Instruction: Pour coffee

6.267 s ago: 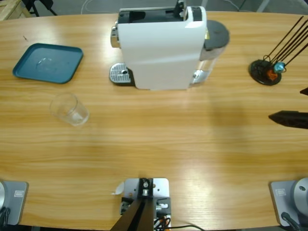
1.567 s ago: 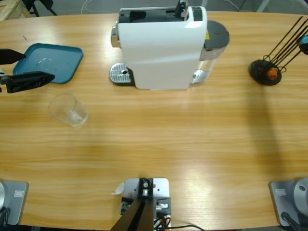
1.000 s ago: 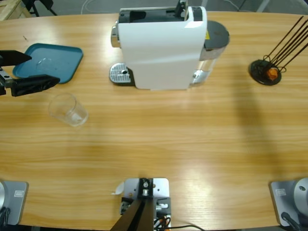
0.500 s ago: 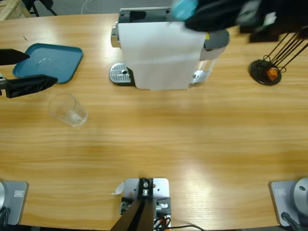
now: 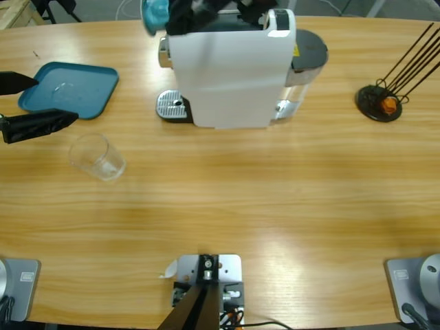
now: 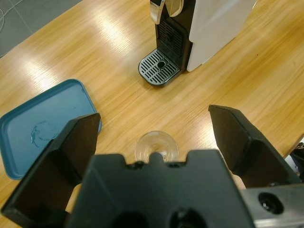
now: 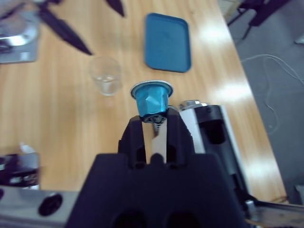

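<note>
No coffee shows in any view. The clear glass [image 5: 97,157] stands empty on the table, left of the white coffee machine [image 5: 230,69]. My left gripper [image 5: 55,98] comes in from the left edge, open, just behind the glass [image 6: 156,146], which sits apart from its jaws; my left gripper [image 6: 156,118] faces the machine's drip grille [image 6: 159,73]. My right gripper [image 5: 173,15] hovers over the machine's top left, shut on a blue capsule [image 5: 155,14]. In the right wrist view the blue capsule [image 7: 152,99] sits pinched at the tips of my right gripper [image 7: 153,122], above the machine's open top [image 7: 209,124].
A teal tray [image 5: 69,89] lies at the far left, behind the glass. A black stand with thin rods and an orange blob [image 5: 381,100] sits at the far right. A dark-lidded water tank [image 5: 306,58] is at the machine's right side.
My right arm has swept in from the right and leftward over the machine's top, carrying the blue capsule. The left gripper has barely shifted; the glass has stayed put.
</note>
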